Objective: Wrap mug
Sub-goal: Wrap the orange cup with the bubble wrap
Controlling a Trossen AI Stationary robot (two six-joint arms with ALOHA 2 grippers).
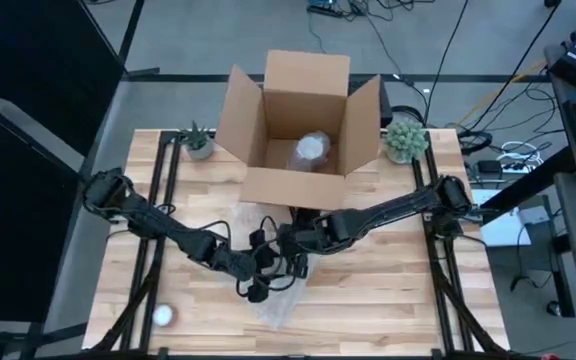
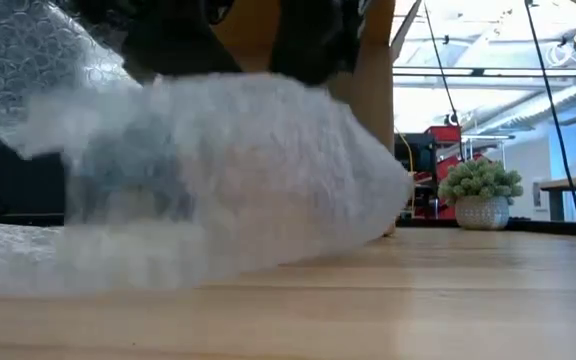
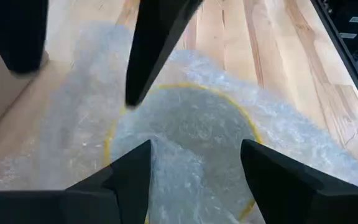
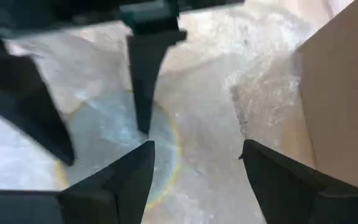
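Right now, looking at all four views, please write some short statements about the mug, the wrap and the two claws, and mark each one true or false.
1. The mug lies under bubble wrap. True.
2. The cardboard box is closed. False: its flaps stand open.
3. Both claws are over the wrap, left claw and right claw. True.
4. The left claw is shut. False: in its wrist view the fingers are apart.
5. Two potted plants stand beside the box, one on the left, one on the right. True.
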